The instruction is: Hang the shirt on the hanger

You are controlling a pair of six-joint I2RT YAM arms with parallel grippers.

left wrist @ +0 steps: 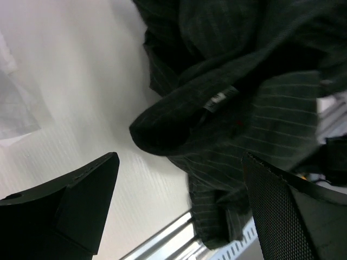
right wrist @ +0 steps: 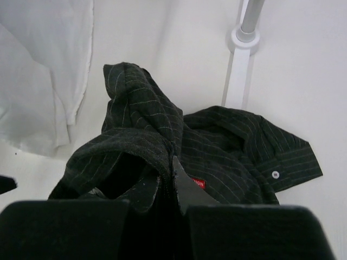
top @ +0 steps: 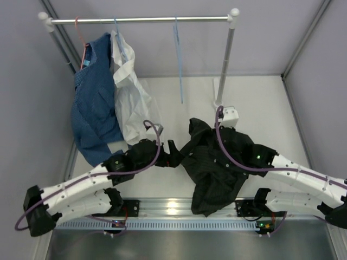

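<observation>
Cloth of the shirt (top: 217, 168) is seen from the top external view heaped toward the middle of the table's (top: 260, 108) near edge, its lower end draped over the aluminium rail (top: 168, 207). The hanger (top: 178, 59) hangs bare from the rack bar (top: 141, 20) at the far edge, well apart from the shirt, beside the white shirt (top: 130, 103) and the blue garment (top: 95, 108). The left gripper (top: 172, 149) is held just beside the shirt's left border, while the right arm (top: 282, 168) ends above the cloth, and its fingertips are hidden there. From the left wrist view the left jaws are shown spread wide with nothing between them, and a dark fold lies just beyond. Only from the right wrist view is the right gripper (right wrist: 172, 170) shown pressed together on a raised fold next to the red neck label (right wrist: 198, 183); a buttoned cuff (right wrist: 282, 168) is also shown there. For the step to go well, it is judged that the pinched fold should be raised slowly so that the collar is freed. The opposite collar side should then be taken by the left gripper before the hanger is approached.
</observation>
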